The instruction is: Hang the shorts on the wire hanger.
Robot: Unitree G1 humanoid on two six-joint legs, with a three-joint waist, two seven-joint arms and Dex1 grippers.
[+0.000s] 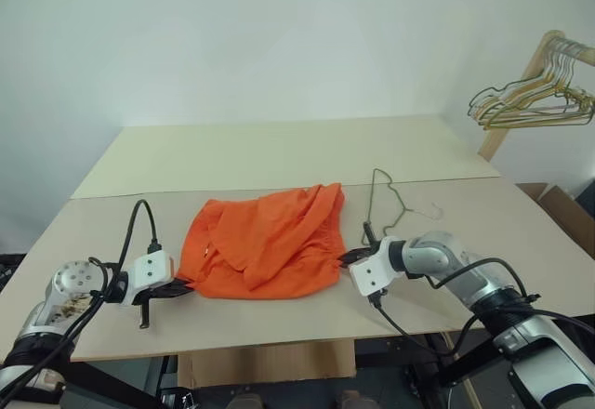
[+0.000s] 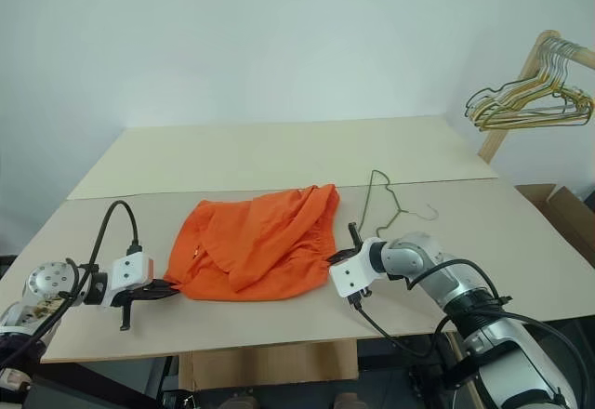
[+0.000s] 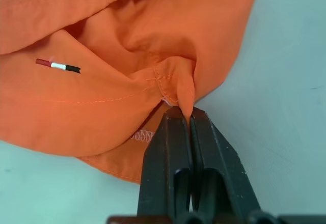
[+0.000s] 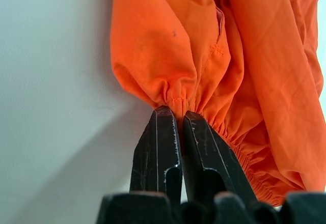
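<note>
Here the shorts [image 1: 265, 242] are lying crumpled on the table [image 1: 279, 153], bright orange, thin and folded over themselves, with a gathered waistband showing at the right edge and a small red, white and black tag [image 3: 57, 65] on one panel. The hanger [image 1: 390, 206], a thin dark wire triangle with a curved hook, is resting flat on the table just right of the shorts, near but apart from them. The table is pale beige, standing against a plain white wall; a bunch of hangers [image 1: 532, 98] is hanging from a wooden rack [image 1: 521, 84] at the far right. The left gripper [image 3: 184, 118] is pinching a stitched hem fold at the shorts' left edge, fingers clenched on it. The right gripper [image 4: 175, 113] is clamping the gathered waistband at the right edge.
</note>
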